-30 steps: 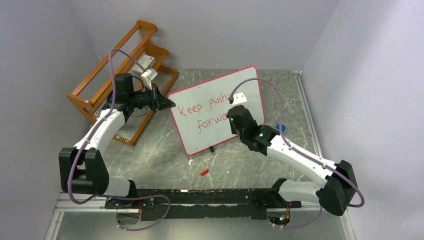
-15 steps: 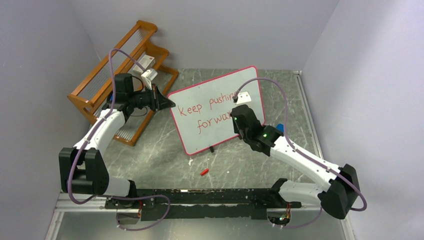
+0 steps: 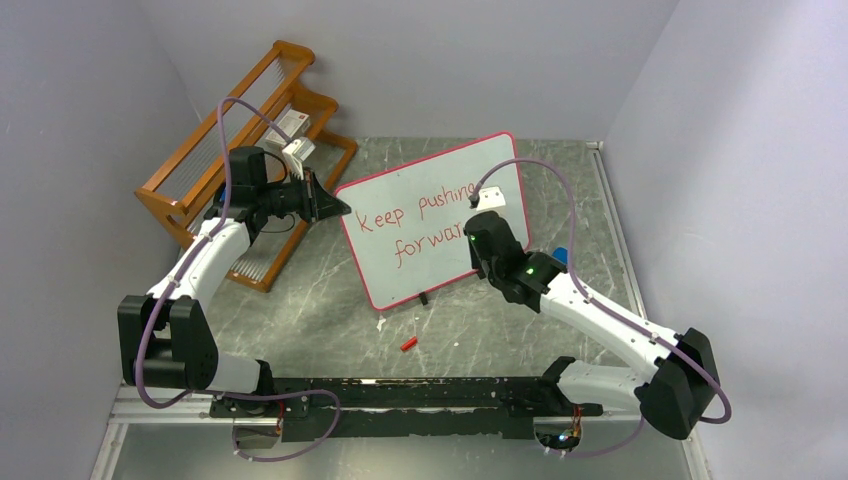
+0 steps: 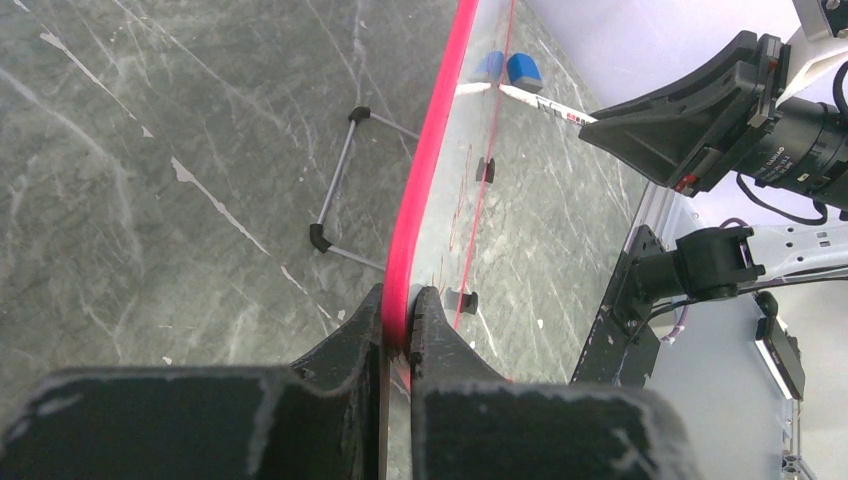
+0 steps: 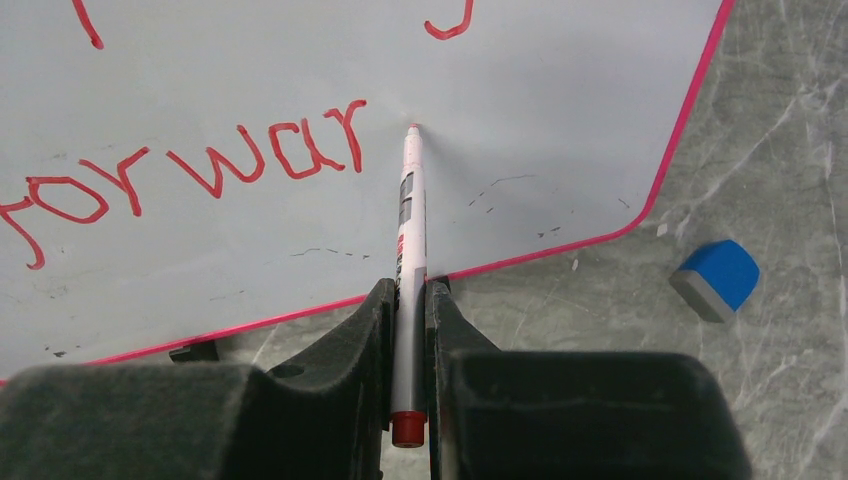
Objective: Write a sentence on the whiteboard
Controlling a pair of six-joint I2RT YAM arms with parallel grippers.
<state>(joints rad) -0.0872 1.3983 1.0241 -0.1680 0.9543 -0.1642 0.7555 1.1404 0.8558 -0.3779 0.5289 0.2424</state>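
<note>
The whiteboard (image 3: 420, 272) stood propped at a slant on the bench (image 3: 300, 310), near its middle. The left tool (image 4: 398, 322) was clamped on the board's red left edge. The right tool (image 5: 408, 300) gripped a marker (image 5: 410, 210), tip touching the board just right of the sentence (image 5: 210, 172), which read "Keep pushing" over "forwar". A blue eraser (image 5: 715, 280) lay nearby.

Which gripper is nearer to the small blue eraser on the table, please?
The right. The right gripper, holding the marker on the whiteboard, is close beside the blue eraser; the left gripper clamps the whiteboard's opposite edge.
</note>
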